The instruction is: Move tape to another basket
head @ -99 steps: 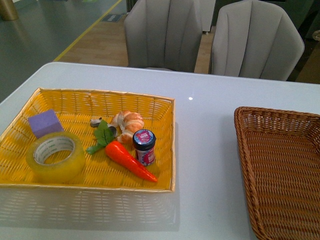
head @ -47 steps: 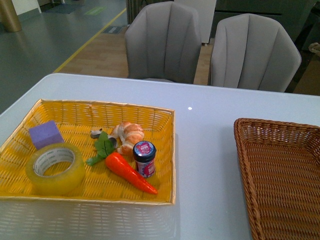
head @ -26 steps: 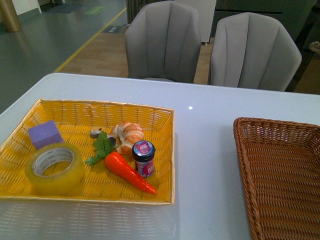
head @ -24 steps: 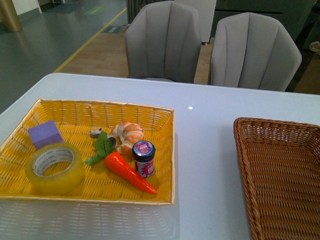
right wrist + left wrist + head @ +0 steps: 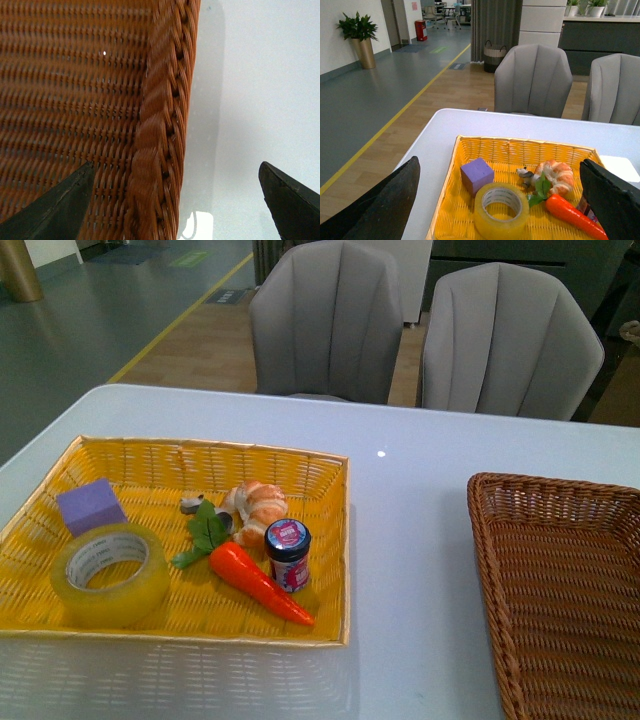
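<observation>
The tape (image 5: 110, 573), a wide yellowish roll with a white printed core, lies flat in the front left corner of the bright yellow basket (image 5: 300, 628). In the left wrist view the tape (image 5: 501, 210) sits ahead of my open left gripper (image 5: 502, 200), between its spread black fingers (image 5: 385, 202) and apart from both. The dark-brown wicker basket (image 5: 490, 540) stands at the right of the table and holds nothing that I can see. My open right gripper (image 5: 180, 200) hovers over its braided rim (image 5: 160, 125). Neither arm shows in the front view.
The yellow basket also holds a purple cube (image 5: 90, 506), a toy carrot (image 5: 258, 586), a small dark jar (image 5: 287, 554), a shrimp (image 5: 258, 502) and green leaves (image 5: 205, 533). Two grey chairs (image 5: 325, 320) stand behind the white table (image 5: 410, 520).
The front view has tilted up a little since the earliest frame, so the baskets sit lower in the picture. Nothing on the table has moved.
</observation>
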Tool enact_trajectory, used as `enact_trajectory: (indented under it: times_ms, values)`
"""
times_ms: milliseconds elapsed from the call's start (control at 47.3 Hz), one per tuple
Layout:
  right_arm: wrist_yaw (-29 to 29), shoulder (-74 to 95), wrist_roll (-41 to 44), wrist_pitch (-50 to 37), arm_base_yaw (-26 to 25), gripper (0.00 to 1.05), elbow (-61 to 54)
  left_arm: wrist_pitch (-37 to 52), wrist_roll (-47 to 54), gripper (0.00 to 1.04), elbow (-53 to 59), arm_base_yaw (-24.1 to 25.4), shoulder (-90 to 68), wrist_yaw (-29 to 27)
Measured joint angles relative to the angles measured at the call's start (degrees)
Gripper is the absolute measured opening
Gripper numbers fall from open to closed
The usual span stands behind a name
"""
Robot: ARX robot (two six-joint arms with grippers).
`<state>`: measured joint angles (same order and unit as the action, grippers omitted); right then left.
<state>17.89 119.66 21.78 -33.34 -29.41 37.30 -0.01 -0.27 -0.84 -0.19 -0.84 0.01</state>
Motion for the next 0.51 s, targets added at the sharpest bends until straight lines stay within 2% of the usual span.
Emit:
enact_trajectory:
  times_ms: [296, 423, 508]
  values:
    - [-1.70, 3.89, 0.02, -0.39, 2.12, 0.96, 1.88, 0.00, 0.00, 0.96, 0.00, 0.00, -0.02, 0.00]
    - [-2.32, 4.44, 0.04, -0.31, 3.50, 0.81, 2.40, 0.00, 0.00, 0.96, 0.00, 0.00, -0.02, 0.00]
    - [-3.23, 4.94, 0.11, 0.02, 4.50, 0.67, 2.71, 0.00, 0.00, 0.96, 0.00, 0.00, 0.00, 0.00]
